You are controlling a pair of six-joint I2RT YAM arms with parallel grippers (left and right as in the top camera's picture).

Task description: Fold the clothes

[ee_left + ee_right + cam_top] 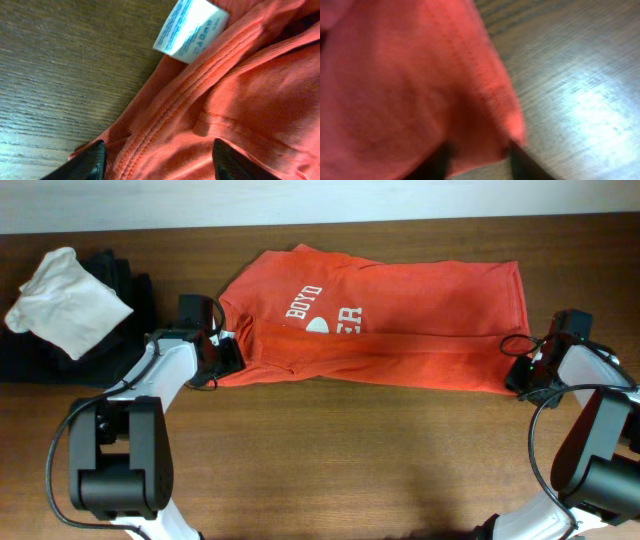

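Observation:
An orange T-shirt (400,330) with white lettering lies flat across the table's far middle, its near strip folded over. My left gripper (225,355) is at the shirt's left edge. In the left wrist view its fingers (157,165) stand wide apart over the ribbed orange hem (200,110), near a white care label (190,30). My right gripper (520,372) is at the shirt's near right corner. In the blurred right wrist view its fingers (480,162) are apart, with the orange corner (420,90) lying between them.
A white cloth (65,300) lies on a pile of dark clothes (125,285) at the far left. The brown wooden table (350,460) runs along the near side in front of the shirt.

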